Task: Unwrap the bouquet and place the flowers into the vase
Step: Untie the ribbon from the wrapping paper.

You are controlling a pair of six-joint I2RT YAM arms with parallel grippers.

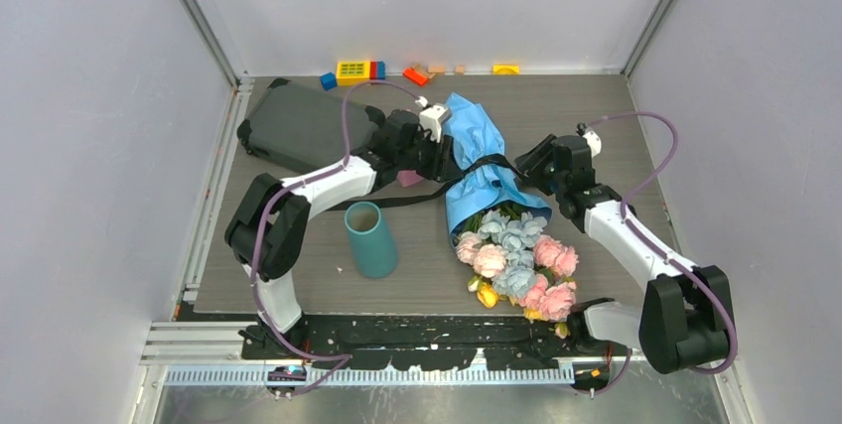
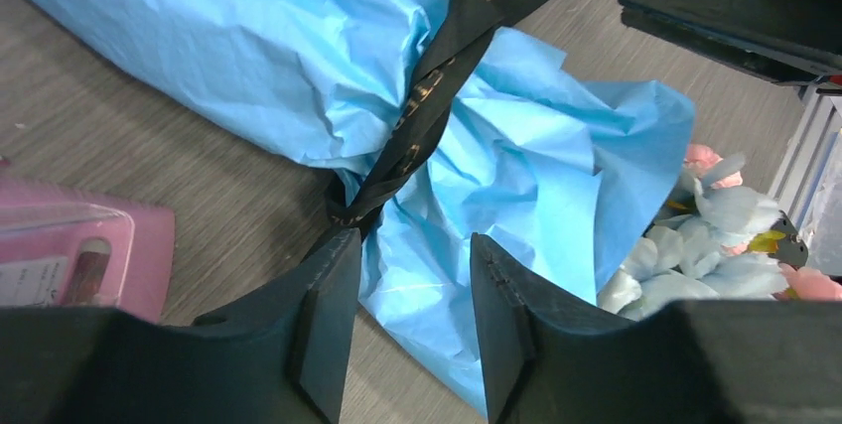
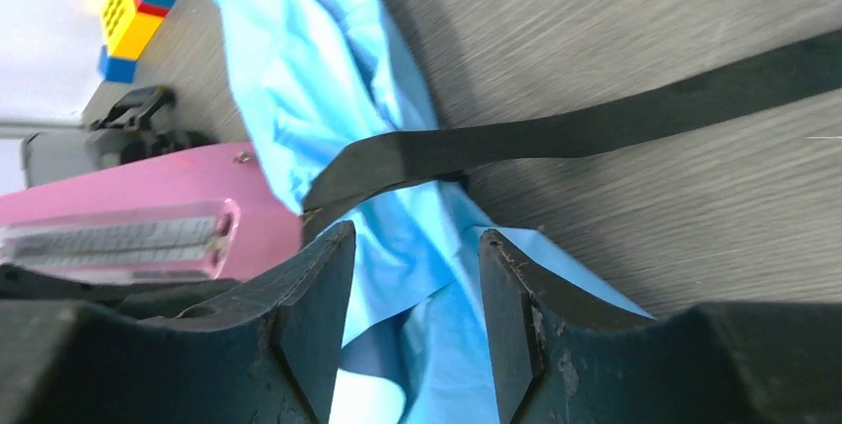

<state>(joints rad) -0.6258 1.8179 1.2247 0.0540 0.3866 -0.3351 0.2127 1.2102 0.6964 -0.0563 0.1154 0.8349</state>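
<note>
Left gripper (image 2: 407,245) and right gripper (image 3: 417,240) are both hanging released near the centre, flanking the black ribbon (image 2: 437,76), which is looking cinched, so pulling risks tearing the blue paper wrap (image 2: 248,47).

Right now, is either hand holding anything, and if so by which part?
Nothing is held. The left hand and right hand are both open at the blue wrap, fingers apart and pinching nothing.

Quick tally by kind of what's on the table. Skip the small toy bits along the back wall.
bouquet: 1
vase: 1
dark grey case: 1
pink metronome: 1
Total: 4
</note>
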